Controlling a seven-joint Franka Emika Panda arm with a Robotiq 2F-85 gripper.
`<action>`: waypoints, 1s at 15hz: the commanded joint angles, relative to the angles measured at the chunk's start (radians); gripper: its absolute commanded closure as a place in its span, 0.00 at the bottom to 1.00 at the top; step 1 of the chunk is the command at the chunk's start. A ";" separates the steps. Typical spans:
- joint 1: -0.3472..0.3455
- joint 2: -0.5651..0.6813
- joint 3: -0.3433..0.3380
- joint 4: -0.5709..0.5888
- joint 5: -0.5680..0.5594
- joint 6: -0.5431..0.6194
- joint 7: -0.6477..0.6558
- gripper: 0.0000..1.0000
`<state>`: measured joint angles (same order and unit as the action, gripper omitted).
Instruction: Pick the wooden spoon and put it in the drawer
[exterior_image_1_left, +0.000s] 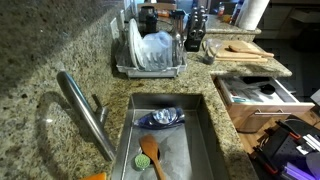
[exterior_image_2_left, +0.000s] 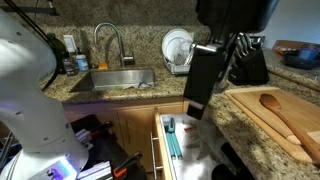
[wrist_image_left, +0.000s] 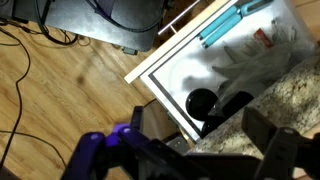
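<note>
End effector (wrist_image_left: 200, 128) open: fingers spread wide, nothing between them, wrist view looks past them onto the open drawer (wrist_image_left: 165, 55) and wood floor. In an exterior view the end effector (exterior_image_2_left: 222, 62) hangs above the granite counter (exterior_image_2_left: 215, 118) edge, over the gap between drawer and cutting board (exterior_image_2_left: 252, 112), touching neither. The wooden spoon (exterior_image_2_left: 288, 120) is not picked yet. It lies flat on the cutting board, off to the side of the end effector away from the sink, near but apart. Long axis runs diagonally: bowl at the end nearer the end effector, handle trailing off toward the frame's lower corner. Only one arm here, so no choice of side. My read: the next move is a sideways shift over the board, with the jaws turned across the handle. The drawer (exterior_image_2_left: 160, 140) is pulled out below the counter, with a teal-handled tool (exterior_image_2_left: 172, 138) inside. The wooden spoon beside the round green scrubber (exterior_image_1_left: 150, 155) in the sink is a distractor.
</note>
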<state>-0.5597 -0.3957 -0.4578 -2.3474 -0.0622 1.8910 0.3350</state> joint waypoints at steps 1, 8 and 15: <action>-0.011 0.095 0.069 0.057 -0.013 0.137 0.193 0.00; 0.030 0.276 0.065 0.256 -0.032 0.233 0.421 0.00; 0.044 0.443 0.042 0.339 -0.006 0.272 0.628 0.00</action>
<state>-0.5296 -0.0611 -0.3891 -2.0695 -0.0935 2.1303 0.8428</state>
